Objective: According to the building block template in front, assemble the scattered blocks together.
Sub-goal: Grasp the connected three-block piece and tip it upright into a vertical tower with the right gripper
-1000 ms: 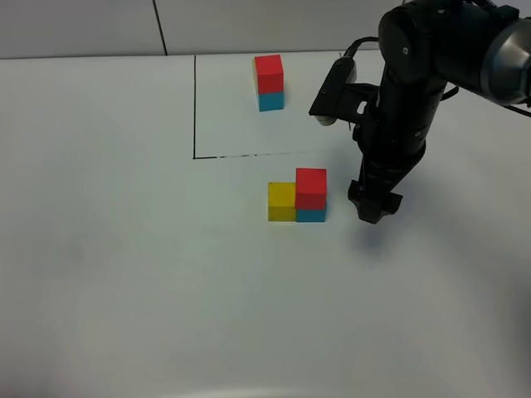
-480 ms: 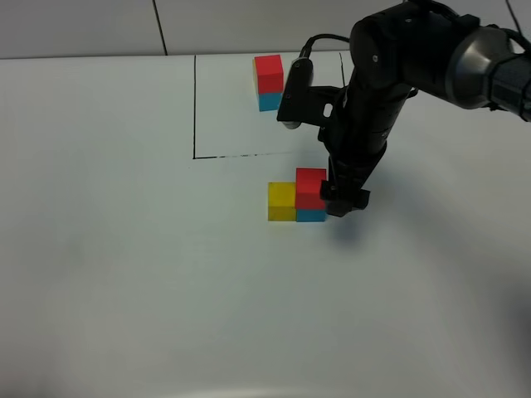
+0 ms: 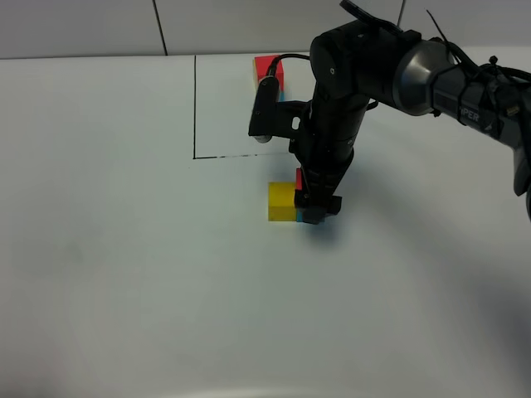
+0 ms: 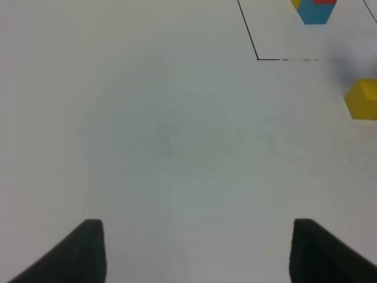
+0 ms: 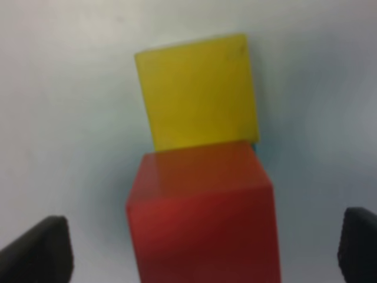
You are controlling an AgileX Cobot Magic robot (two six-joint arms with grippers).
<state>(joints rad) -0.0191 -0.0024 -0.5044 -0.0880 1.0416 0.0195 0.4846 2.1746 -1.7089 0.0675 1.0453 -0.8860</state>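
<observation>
A yellow block (image 3: pixel 281 201) lies on the white table, touching a red block (image 3: pixel 299 177) that is stacked on a blue block (image 3: pixel 309 217). My right gripper (image 3: pixel 316 204) hangs over this stack and hides most of it. In the right wrist view the red block (image 5: pixel 203 212) sits between the two spread fingertips (image 5: pixel 36 247), with the yellow block (image 5: pixel 197 91) beyond it. The right gripper (image 5: pixel 200 250) is open and not touching the block. My left gripper (image 4: pixel 203 250) is open and empty over bare table. The yellow block (image 4: pixel 362 99) shows far off in its view.
The template, a red block on a blue one with a yellow edge behind (image 3: pixel 267 73), stands at the back inside a black outlined area (image 3: pixel 194 108). It also shows in the left wrist view (image 4: pixel 314 12). The right arm (image 3: pixel 357 75) partly covers it.
My right arm has moved left, from beside the red and blue stack to right over it, with its fingers now on either side of the red block. The blocks have not moved.
</observation>
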